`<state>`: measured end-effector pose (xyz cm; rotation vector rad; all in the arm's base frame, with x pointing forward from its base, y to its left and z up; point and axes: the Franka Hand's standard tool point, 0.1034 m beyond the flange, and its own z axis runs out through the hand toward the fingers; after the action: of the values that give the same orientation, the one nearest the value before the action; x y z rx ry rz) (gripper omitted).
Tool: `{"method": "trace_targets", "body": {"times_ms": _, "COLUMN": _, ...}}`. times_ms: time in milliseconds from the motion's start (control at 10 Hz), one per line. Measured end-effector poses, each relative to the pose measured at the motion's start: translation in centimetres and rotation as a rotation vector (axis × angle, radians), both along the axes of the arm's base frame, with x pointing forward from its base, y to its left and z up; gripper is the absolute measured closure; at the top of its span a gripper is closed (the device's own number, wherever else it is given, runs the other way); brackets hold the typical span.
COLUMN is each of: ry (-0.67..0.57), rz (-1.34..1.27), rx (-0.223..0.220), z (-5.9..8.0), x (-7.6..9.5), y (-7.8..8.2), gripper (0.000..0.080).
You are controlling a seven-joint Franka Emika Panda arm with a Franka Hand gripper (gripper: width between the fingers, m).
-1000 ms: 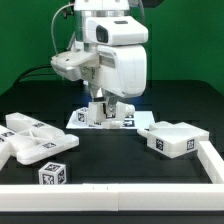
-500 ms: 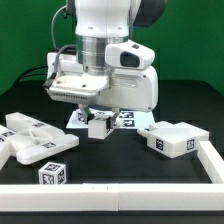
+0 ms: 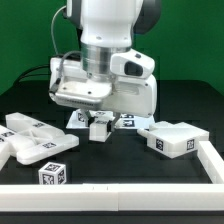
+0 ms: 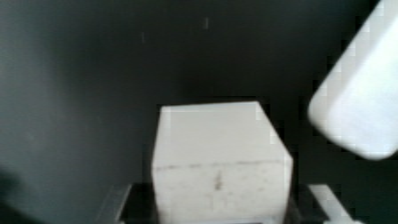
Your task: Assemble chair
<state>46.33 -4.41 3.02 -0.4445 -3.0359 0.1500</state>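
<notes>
My gripper [image 3: 97,121] is shut on a small white chair post [image 3: 98,128] with a marker tag and holds it just above the black table, in front of the marker board [image 3: 128,120]. In the wrist view the post [image 4: 221,158] fills the space between my fingers [image 4: 326,203]. Two flat chair panels [image 3: 30,140] lie at the exterior view's left, with a small tagged cube [image 3: 55,172] in front of them. A chunky white chair piece [image 3: 175,138] lies at the exterior view's right; a left panel's edge shows in the wrist view [image 4: 361,90].
A low white rail [image 3: 110,196] borders the table's front and runs up the exterior view's right side [image 3: 214,158]. A green backdrop stands behind. The big white arm body hangs over the middle of the table.
The wrist has turned and the arm has shifted forward. The held post has come off the marker board's edge and moved slightly forward.
</notes>
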Motion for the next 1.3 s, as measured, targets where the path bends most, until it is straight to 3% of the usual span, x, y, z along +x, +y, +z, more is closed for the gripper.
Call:
{"method": "trace_targets", "body": {"times_ms": 300, "ry": -0.005, "rz": -0.013, "rx": -0.003, "z": 0.0, "x": 0.2, "y": -0.2, "gripper": 0.0515}}
{"method": "trace_targets", "body": {"times_ms": 600, "ry": 0.039, "rz": -0.061, "rx": -0.009, "z": -1.5, "x": -2.4, "y": 0.5, "gripper": 0.0515}}
{"method": "trace_targets", "body": {"times_ms": 900, "ry": 0.037, "rz": -0.105, "rx": -0.013, "z": -1.5, "x": -2.4, "y": 0.4, "gripper": 0.0511}}
{"method": "trace_targets", "body": {"times_ms": 1000, "ry": 0.027, "rz": -0.106, "rx": -0.015, "z": -1.0, "x": -2.1, "y": 0.0, "gripper": 0.0286}}
{"method": "trace_targets", "body": {"times_ms": 1100, "ry": 0.004, "rz": -0.16, "rx": -0.025, "z": -0.1, "x": -1.7, "y": -0.4, "gripper": 0.0188}}
{"method": "trace_targets", "body": {"times_ms": 1300, "ry": -0.054, "rz": -0.361, "rx": -0.049, "z": 1.9, "x": -1.1, "y": 0.0, "gripper": 0.0159}}
